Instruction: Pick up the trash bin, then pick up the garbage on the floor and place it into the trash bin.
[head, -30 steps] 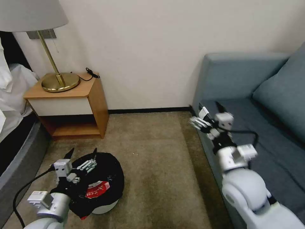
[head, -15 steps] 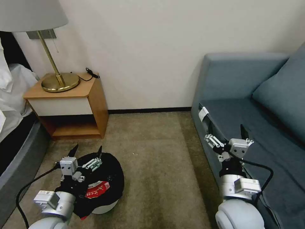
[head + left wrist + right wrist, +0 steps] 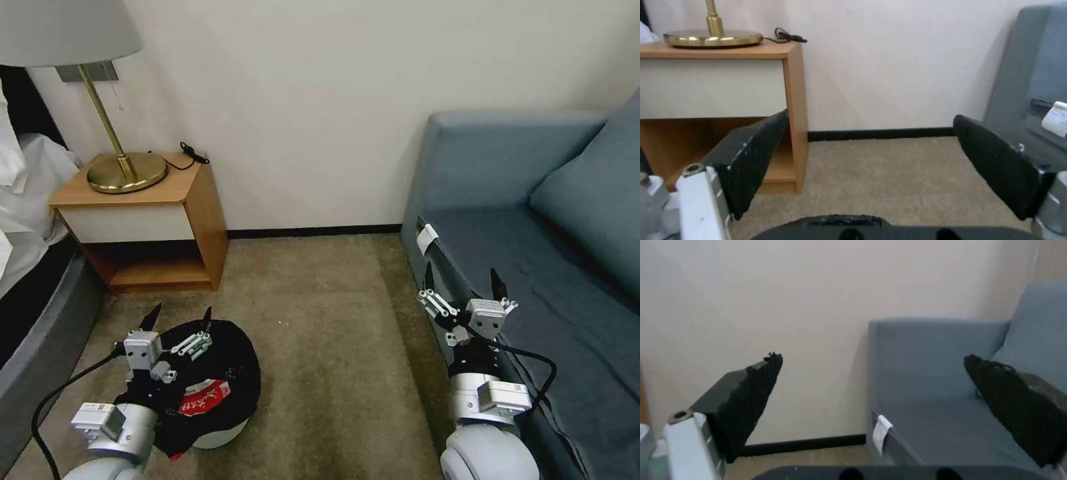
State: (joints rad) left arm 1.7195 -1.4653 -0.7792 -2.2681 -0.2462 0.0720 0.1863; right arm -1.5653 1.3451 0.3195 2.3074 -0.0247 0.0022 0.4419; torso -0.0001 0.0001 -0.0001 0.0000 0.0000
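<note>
Left end effector point(image 3: 179, 316) spread wide, empty, above trash bin point(image 3: 223, 373) rim. Right end effector point(image 3: 461, 280) wide, empty, beside sofa point(image 3: 533, 200) edge. Bin on floor point(image 3: 333, 320), red-and-white packet point(image 3: 203, 398) inside; bare carpet between.

Trash bin point(image 3: 220, 433) – smooth white plastic, crinkly black bag; floor point(image 3: 333, 347) – matt short-pile carpet; nightstand point(image 3: 200, 207) – wood.

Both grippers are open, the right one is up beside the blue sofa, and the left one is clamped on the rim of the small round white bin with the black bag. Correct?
Not quite. The left gripper is not clamped on the small round white bin with the black bag: in the head view it is open, raised above the rim's far-left edge, gripping nothing. The rest stands: the right gripper is open beside the blue sofa.
</note>
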